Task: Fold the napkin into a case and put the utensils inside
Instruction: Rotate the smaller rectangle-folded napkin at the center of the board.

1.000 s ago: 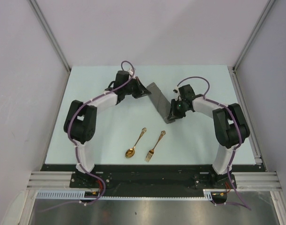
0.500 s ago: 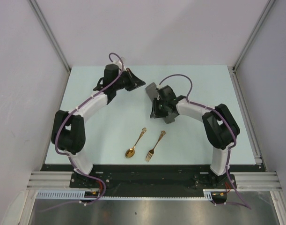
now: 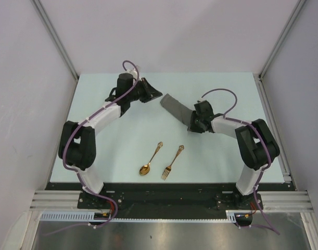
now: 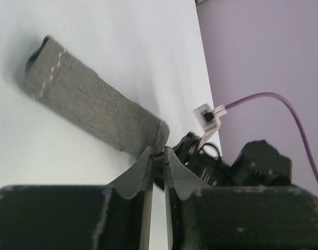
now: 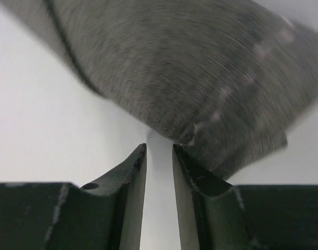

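The napkin (image 3: pixel 175 108) lies folded as a narrow dark grey case, running diagonally at the table's back middle. My left gripper (image 3: pixel 157 95) sits just off its far end, jaws slightly open with nothing between them. In the left wrist view the case (image 4: pixel 91 107) stretches away from the gripper (image 4: pixel 157 151). My right gripper (image 3: pixel 191 124) is at the case's near end, open, and the cloth (image 5: pixel 190 67) lies just beyond the gripper (image 5: pixel 159 147) with bare table in the gap. The utensils, a gold spoon (image 3: pixel 150 160) and a gold fork (image 3: pixel 173 162), lie side by side nearer the front.
The pale table (image 3: pixel 106 135) is walled by grey panels on the left, right and back. A black rail (image 3: pixel 164 190) with both arm bases runs along its near edge. The right arm (image 4: pixel 252 161) shows behind the case in the left wrist view.
My left gripper drew back a little from the case's far end. The right gripper swung over the case, then returned to its near end.
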You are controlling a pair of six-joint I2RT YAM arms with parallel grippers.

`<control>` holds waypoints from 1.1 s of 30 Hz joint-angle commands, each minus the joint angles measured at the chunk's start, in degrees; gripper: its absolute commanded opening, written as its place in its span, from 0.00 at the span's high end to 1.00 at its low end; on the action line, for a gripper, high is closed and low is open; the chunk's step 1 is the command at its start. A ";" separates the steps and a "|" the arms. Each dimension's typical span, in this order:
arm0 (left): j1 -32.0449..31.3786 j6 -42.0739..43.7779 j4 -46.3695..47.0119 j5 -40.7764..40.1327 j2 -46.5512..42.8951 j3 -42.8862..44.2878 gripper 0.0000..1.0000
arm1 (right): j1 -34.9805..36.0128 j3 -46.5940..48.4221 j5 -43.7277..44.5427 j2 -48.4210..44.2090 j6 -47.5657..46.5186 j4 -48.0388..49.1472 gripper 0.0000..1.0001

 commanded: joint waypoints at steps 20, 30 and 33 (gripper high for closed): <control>-2.77 9.34 -7.54 -5.63 33.50 32.74 0.71 | -18.07 28.13 -2.58 14.42 -1.13 -11.11 0.62; -4.71 8.82 -13.87 -6.45 40.00 39.33 0.72 | -15.61 23.45 -4.69 16.26 1.17 -7.69 0.64; -5.23 8.46 -17.55 -6.00 42.11 41.70 0.73 | -15.78 24.33 -4.52 17.23 1.08 -7.85 0.64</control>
